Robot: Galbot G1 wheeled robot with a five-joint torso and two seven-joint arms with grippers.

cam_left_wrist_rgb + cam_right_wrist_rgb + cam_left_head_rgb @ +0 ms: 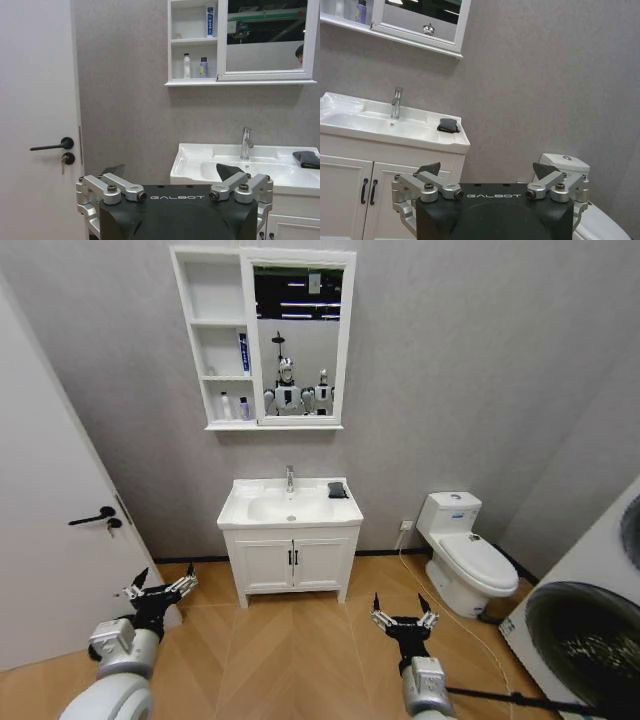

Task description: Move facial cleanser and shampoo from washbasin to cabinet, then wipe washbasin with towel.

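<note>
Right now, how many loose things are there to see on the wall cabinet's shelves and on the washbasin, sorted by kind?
Bottles on the cabinet bottom shelf: 2 (white bottle, purple bottle)
Blue-and-white tube on the middle shelf: 1
Dark towel on the washbasin: 1
Total: 4

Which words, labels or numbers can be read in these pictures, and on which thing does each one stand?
"GALBOT": on the black body of the left gripper, which is open.
"GALBOT": on the black body of the right gripper, also open.
Blue tube in the cabinet: print too small to read.
Two bottles on the lower shelf: labels too small to read.
Toilet tank: blue sticker, unreadable.
</note>
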